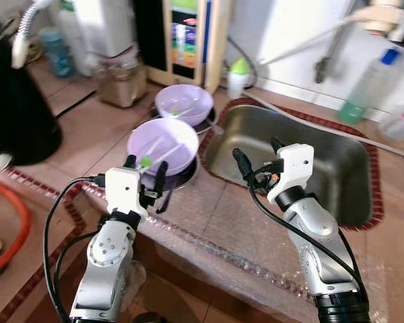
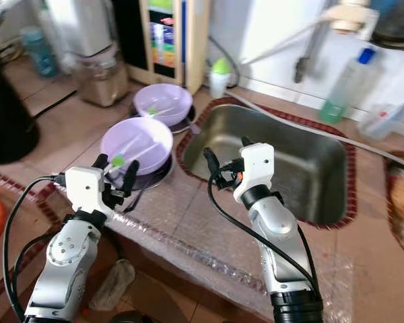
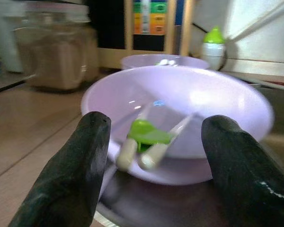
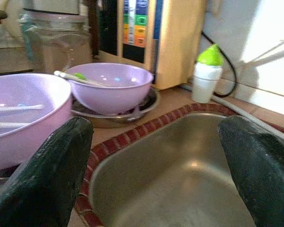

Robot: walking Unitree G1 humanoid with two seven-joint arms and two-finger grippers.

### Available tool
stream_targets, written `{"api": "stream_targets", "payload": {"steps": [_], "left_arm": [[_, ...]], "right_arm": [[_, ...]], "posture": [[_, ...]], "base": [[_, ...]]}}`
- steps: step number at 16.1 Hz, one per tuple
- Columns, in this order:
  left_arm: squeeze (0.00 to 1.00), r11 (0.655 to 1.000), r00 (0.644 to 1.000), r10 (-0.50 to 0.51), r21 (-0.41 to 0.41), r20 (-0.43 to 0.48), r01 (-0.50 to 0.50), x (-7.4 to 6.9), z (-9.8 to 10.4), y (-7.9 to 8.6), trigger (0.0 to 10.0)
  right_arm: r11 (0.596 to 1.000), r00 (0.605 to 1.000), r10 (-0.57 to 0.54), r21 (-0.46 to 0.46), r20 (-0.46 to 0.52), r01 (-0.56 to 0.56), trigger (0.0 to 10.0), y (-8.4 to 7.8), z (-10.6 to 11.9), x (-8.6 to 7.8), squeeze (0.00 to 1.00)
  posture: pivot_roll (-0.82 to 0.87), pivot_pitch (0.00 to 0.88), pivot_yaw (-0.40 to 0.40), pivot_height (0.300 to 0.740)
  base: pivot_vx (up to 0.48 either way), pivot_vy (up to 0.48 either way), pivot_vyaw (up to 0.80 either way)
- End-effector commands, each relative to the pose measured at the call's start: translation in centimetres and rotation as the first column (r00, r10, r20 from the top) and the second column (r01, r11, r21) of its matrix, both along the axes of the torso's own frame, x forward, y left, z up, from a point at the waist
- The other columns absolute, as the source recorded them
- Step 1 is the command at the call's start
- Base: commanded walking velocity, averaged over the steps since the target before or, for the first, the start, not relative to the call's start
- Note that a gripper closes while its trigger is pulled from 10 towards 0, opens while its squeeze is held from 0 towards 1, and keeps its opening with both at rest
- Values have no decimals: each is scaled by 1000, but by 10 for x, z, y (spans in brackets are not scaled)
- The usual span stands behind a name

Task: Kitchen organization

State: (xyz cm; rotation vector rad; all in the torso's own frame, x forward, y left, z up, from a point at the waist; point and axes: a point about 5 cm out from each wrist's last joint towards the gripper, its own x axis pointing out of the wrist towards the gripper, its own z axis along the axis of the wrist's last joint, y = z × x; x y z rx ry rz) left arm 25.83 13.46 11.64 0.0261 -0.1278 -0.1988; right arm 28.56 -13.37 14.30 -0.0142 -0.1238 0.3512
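Left gripper (image 1: 147,176) sits low and left of centre in the left eye view, fingers spread wide, lined up right at the near rim of the front purple bowl (image 1: 163,146), and in the left wrist view the green-tipped utensils (image 3: 146,142) poke out over that rim squarely between the two black fingers (image 3: 73,175). Nothing is pinched yet. The bowl rests on a dark plate (image 1: 186,178) just left of the steel sink (image 1: 337,176), with a second purple bowl (image 1: 184,103) behind it toward upper centre, also carrying a utensil. Right gripper (image 1: 256,156) hovers over the sink's near-left corner, its fingers parted too, holding nothing (looks like it is waiting its turn). The step in hand reads as a grab on the front bowl or its utensils. To do it well, I'd want the fingers to straddle the rim cleanly, one inside and one outside, rather than clip the loose handles, which could flick out. The bowl looks light and slick, so a firm, level close and a slow lift off the plate would suit.
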Motion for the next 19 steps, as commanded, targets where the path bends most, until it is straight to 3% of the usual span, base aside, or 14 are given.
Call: {"api": "stream_targets", "payload": {"steps": [1,19], "left_arm": [[0,1000,1000,-10,7,-3,10,0,-1,-2,0],[0,1000,999,-12,11,35,12,2,5,-3,0]], "right_arm": [[1000,1000,-3,3,11,3,10000,-1,3,1,0],[1000,1000,-10,12,8,10,10000,-2,3,4,0]], "posture": [[25,26,-26,740],[30,21,-28,740]], "base": [[0,0,0],[0,0,0]]}}
